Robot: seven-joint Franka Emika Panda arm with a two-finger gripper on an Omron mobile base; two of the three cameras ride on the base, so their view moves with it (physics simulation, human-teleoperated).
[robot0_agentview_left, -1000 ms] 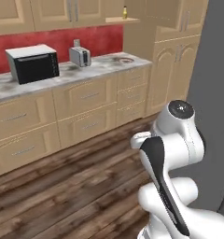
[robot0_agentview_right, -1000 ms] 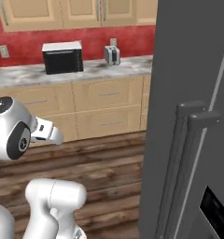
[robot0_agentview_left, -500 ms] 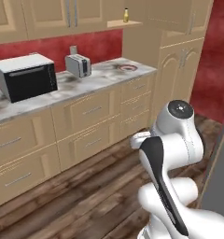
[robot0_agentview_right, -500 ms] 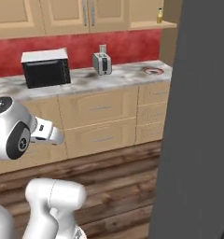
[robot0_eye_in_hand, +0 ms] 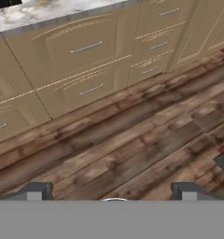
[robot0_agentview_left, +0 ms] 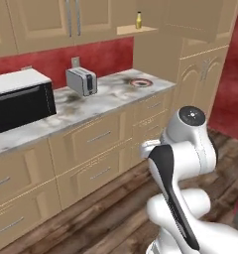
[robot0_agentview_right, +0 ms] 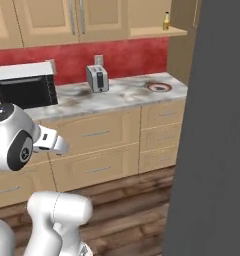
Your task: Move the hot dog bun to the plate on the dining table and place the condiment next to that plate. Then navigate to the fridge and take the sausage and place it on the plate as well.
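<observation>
Hand view looks down at a wooden floor [robot0_eye_in_hand: 132,149] and the drawer fronts [robot0_eye_in_hand: 86,49] of a marble counter, with the gripper [robot0_eye_in_hand: 111,192] at the bottom edge, its two dark tips set wide apart and nothing between them. From the right base view, a tall grey slab that is probably the side of the fridge [robot0_agentview_right: 212,150] fills the right, close to the base. On the counter [robot0_agentview_left: 111,96] stand a black microwave [robot0_agentview_left: 22,101] and a toaster [robot0_agentview_left: 81,82], with a small round dish [robot0_agentview_left: 141,83] near the far end; a yellow bottle [robot0_agentview_left: 139,20] sits on a high shelf. My reading is that the robot is in a navigation step, heading for the counter with empty jaws. Next it needs to drive on to the counter
</observation>
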